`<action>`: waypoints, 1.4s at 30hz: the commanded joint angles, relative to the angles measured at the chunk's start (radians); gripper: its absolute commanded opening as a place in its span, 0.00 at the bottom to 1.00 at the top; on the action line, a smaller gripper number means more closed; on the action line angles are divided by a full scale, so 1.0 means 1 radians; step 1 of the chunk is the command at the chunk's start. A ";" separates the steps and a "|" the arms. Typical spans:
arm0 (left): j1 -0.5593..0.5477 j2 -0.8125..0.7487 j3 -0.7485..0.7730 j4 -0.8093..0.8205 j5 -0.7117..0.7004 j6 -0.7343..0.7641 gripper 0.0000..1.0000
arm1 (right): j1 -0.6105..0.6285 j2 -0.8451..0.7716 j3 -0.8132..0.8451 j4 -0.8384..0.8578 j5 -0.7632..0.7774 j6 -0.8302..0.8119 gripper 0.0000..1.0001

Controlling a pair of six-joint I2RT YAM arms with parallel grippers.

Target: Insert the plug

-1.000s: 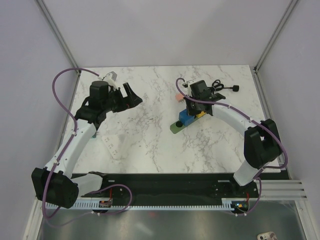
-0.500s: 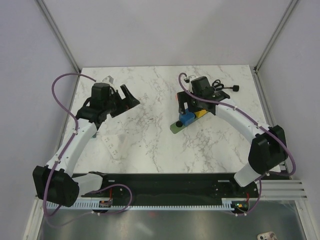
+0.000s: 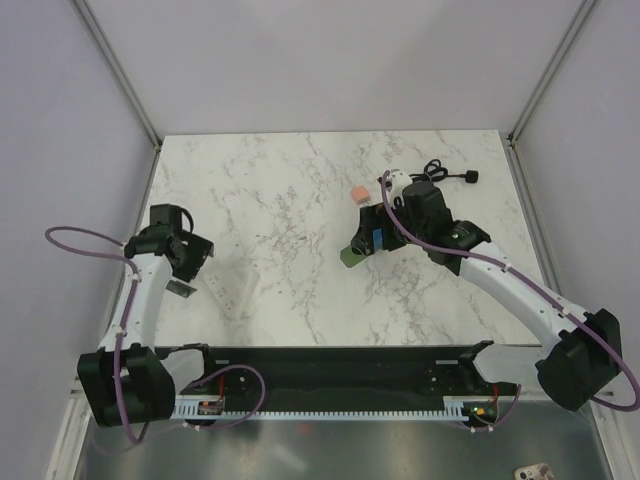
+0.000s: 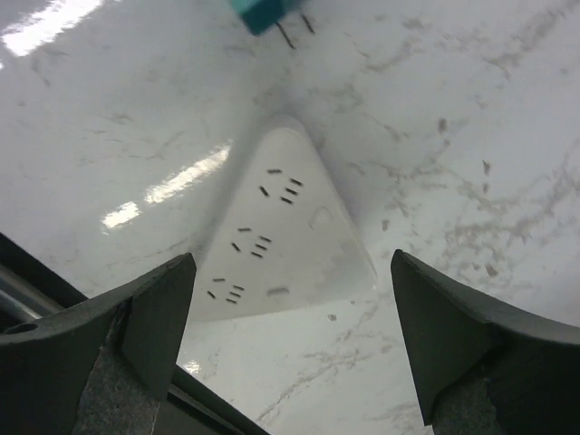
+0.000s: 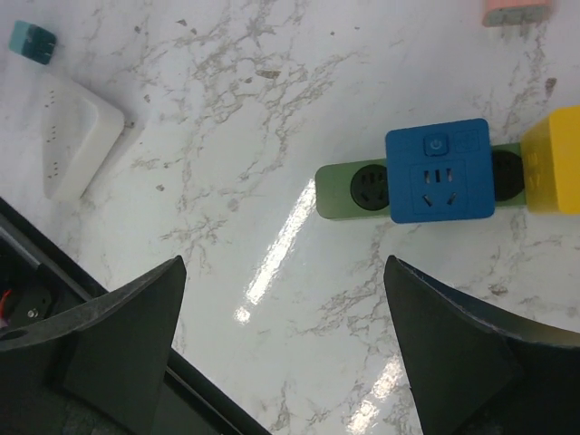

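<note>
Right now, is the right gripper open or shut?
Open. In the right wrist view, the right gripper has its fingers spread far apart, holding nothing.

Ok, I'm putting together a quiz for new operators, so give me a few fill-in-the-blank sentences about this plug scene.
1. The blue adapter sits on the ___ power strip.
2. The teal plug lies close to the ___ triangular socket block.
3. The left gripper and the right gripper both stand ___, holding nothing.
4. Directly beside the blue adapter on the strip is a ___ block.

Missing words: green; white; open; yellow.
</note>
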 commanded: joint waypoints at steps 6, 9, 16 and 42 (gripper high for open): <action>0.214 0.115 0.009 -0.015 -0.132 -0.094 0.92 | 0.011 -0.044 -0.035 0.146 -0.189 -0.011 0.98; 0.256 0.181 0.075 -0.003 -0.180 -0.094 0.94 | 0.011 -0.050 -0.049 0.164 -0.195 -0.011 0.98; 0.322 0.372 0.153 0.071 -0.108 -0.069 0.95 | 0.011 -0.045 -0.057 0.182 -0.220 -0.014 0.98; 0.316 0.566 0.159 0.264 0.183 0.147 0.04 | 0.069 -0.041 -0.038 0.133 -0.124 -0.023 0.98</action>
